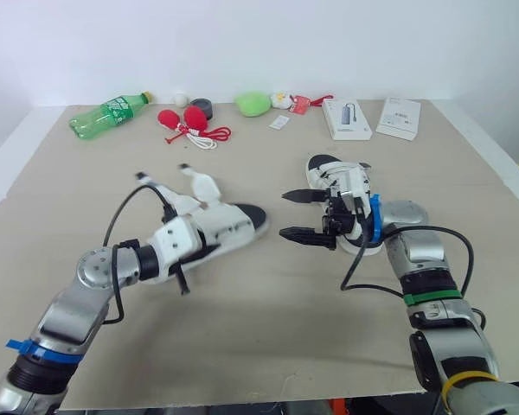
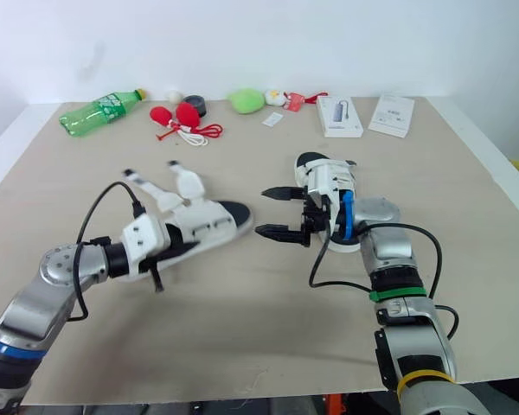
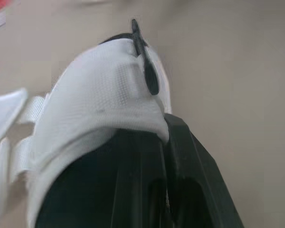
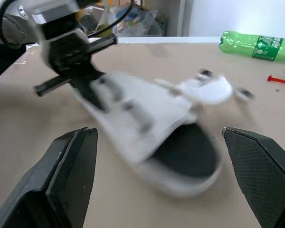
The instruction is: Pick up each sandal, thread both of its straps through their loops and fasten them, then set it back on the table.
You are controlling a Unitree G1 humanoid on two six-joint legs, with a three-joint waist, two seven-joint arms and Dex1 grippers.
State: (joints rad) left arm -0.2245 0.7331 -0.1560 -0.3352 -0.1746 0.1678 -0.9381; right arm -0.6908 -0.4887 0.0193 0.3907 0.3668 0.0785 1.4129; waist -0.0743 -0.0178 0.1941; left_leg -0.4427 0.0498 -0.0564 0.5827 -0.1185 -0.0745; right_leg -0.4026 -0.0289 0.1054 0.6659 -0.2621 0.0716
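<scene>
Held sandal: the held sandal (image 1: 225,226) is white with a dark footbed. It is tipped up off the table (image 1: 268,320), a little left of the table's middle, toe towards the right arm.
Straps: both straps (image 1: 203,183) are undone and stand up loose on the side towards the far edge. I cannot make out the loops.
Left gripper: my left gripper (image 3: 164,137) is clamped on the sandal's white upper, one finger inside against the footbed and one outside.
Right gripper: my right gripper (image 1: 298,216) hovers just beside the toe with its fingers wide apart, holding nothing.
Step in hand: as I judge it, moving the sandal with my left gripper to set it down before taking the straps.
Doing it well: I should hold the left wrist steady, roll the sandal so the strap side faces the right fingers, and set it down before I pinch the strap near its tip, not mid-length.
Risk: the clamp is on soft upper, so a hard pull could twist the sandal loose.
Second sandal: the second sandal (image 1: 329,170) lies flat just behind my right gripper, towards the far edge.
Far edge: a green bottle (image 1: 108,114) and two boxes (image 1: 346,118) sit well apart from the work.
</scene>
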